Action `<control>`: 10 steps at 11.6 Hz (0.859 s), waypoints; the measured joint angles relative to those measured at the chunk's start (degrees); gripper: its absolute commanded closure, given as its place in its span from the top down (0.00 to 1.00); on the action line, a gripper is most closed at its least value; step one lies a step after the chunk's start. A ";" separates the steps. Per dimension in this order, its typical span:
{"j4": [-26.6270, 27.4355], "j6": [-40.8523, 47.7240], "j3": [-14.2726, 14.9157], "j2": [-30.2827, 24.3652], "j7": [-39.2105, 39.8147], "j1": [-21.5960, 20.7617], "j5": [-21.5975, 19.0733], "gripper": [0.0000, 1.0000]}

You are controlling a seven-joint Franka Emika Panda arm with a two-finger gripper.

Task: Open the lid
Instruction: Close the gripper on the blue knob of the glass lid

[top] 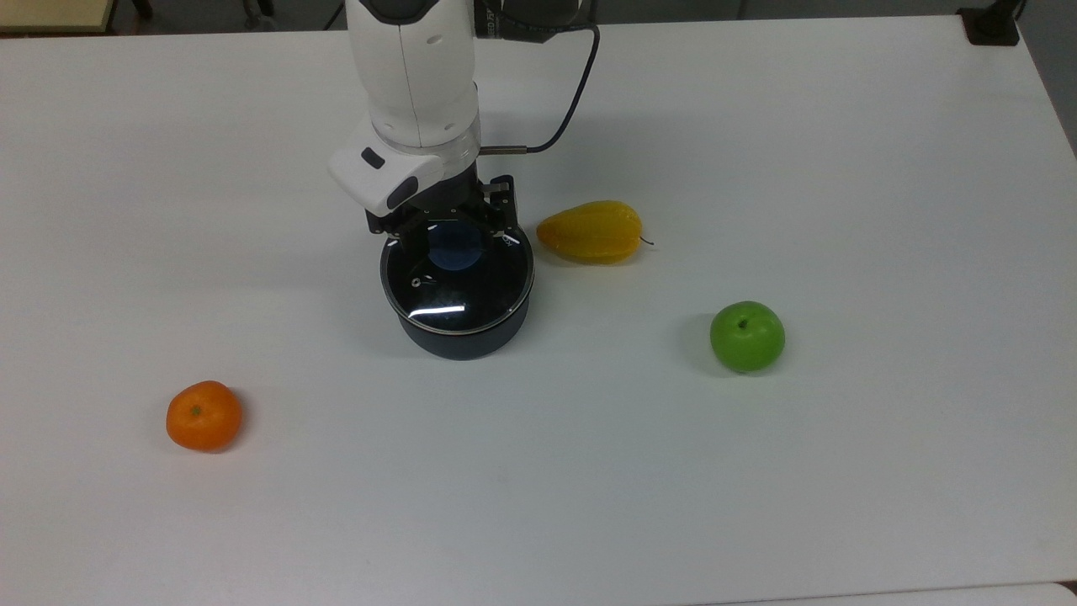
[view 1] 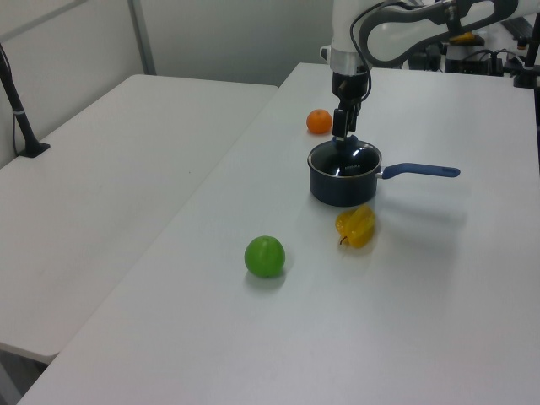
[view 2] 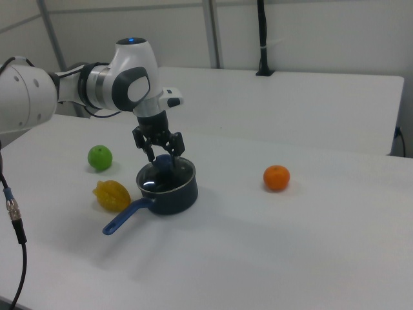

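A white desk (top: 757,505) carries a dark saucepan (top: 458,332) whose long blue handle (view 1: 422,170) points toward the left view's right and toward the lower left in the right view. Around it lie three fruits, none touching the pan: a yellow, pear-shaped fruit (top: 591,231) just beside it on the top view's right, a green apple (top: 747,336) farther off on that same side, and an orange (top: 204,415) well apart toward the top view's lower left. In the left view the orange (view 1: 319,121) lies beyond the pan and the apple (view 1: 265,256) nearer the camera; in the right view the orange (view 2: 276,177) is on the right and the apple (view 2: 99,157) on the left. The lid (top: 458,286) sits flat on the saucepan, closing it — a round disc of clear glass with a bright metal rim, a small steam hole and a blue knob (top: 455,249) at its centre; the dark pan interior shows through the glass, which carries a white glare streak. The white arm (top: 412,76) stands over the far side of the pan, with a black cable (top: 576,84) trailing from its wrist, and hides part of the lid's rim in the top view. The pincer (top: 455,236) is spread apart — one finger on each side of the knob, close to it but not clamped, as the right view (view 2: 162,157) also shows.
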State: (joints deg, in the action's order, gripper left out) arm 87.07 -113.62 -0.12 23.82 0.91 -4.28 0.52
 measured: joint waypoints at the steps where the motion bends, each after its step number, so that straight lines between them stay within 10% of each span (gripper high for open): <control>1: 0.00 0.00 0.00 0.02 0.00 -0.03 0.00 0.75; 10: 0.02 -0.01 -0.01 0.15 0.00 -0.69 0.00 0.37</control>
State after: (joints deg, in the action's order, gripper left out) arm 87.09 -113.63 -0.12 23.97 0.91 -4.97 0.52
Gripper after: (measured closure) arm 0.392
